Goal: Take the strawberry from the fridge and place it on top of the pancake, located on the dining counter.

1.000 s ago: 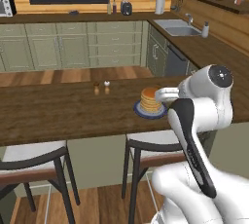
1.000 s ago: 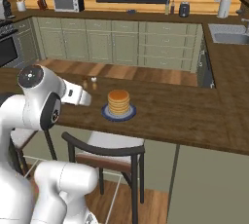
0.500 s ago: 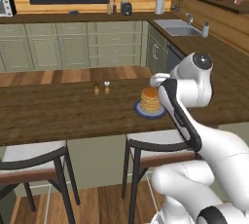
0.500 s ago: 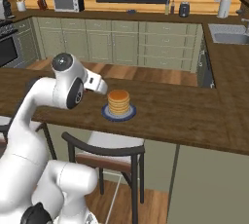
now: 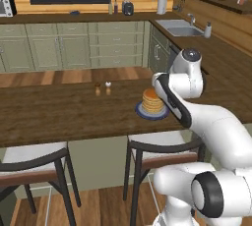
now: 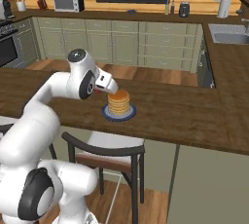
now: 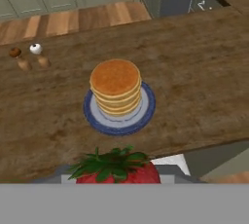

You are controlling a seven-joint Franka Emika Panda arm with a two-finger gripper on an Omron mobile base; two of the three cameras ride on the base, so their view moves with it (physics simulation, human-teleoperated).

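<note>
Dining counter (image 5: pixel 59 112) — gripper (image 6: pixel 111 85) w/ strawberry (image 7: pixel 116 170) beside pancake (image 6: pixel 118 102).

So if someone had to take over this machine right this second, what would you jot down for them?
Pincer: shut on the strawberry, whose green leaves and red top show at the bottom of the hand view.
Pancake: stacked on its blue plate on the dining counter, nothing on top of it. Two small shakers stand further along the counter.
Done: the strawberry is picked and carried to the counter; the hand is close beside the stack.
Left: bring the strawberry over the top pancake, lower it, open the pincer, pull back.
</note>
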